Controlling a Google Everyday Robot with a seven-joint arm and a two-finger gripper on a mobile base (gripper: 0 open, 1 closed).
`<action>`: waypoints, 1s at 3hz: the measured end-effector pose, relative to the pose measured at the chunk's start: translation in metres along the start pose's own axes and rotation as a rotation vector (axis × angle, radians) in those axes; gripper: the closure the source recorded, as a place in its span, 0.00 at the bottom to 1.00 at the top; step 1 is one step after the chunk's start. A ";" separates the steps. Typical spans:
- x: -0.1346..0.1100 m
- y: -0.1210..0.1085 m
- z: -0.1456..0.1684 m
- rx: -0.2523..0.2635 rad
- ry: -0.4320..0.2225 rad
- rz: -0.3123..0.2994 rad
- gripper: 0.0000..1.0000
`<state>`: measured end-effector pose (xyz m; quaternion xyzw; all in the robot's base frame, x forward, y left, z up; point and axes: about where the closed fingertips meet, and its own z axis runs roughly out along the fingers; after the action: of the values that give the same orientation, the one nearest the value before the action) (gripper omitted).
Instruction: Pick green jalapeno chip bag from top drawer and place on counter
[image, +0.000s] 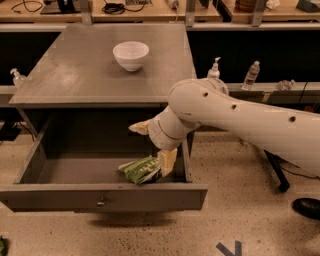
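The green jalapeno chip bag (142, 170) lies flat in the open top drawer (100, 196), right of its middle, near the front panel. My gripper (150, 150) hangs over the drawer's right part, just above and right of the bag. It is open: one cream finger (140, 127) points left and the other (167, 161) points down beside the bag's right end. Nothing is held. The grey counter (95, 75) is above the drawer.
A white bowl (131, 54) stands on the counter toward the back. My thick white arm (250, 120) comes in from the right across the drawer's right wall. A pump bottle (214, 68) and a water bottle (251, 75) stand on a ledge behind it.
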<state>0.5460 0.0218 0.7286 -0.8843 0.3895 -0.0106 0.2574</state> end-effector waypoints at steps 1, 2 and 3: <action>-0.006 0.005 0.024 -0.010 -0.046 0.004 0.11; -0.008 0.009 0.041 -0.028 -0.062 0.011 0.10; -0.008 0.009 0.044 -0.031 -0.061 0.013 0.22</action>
<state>0.5440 0.0421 0.6882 -0.8856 0.3874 0.0240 0.2552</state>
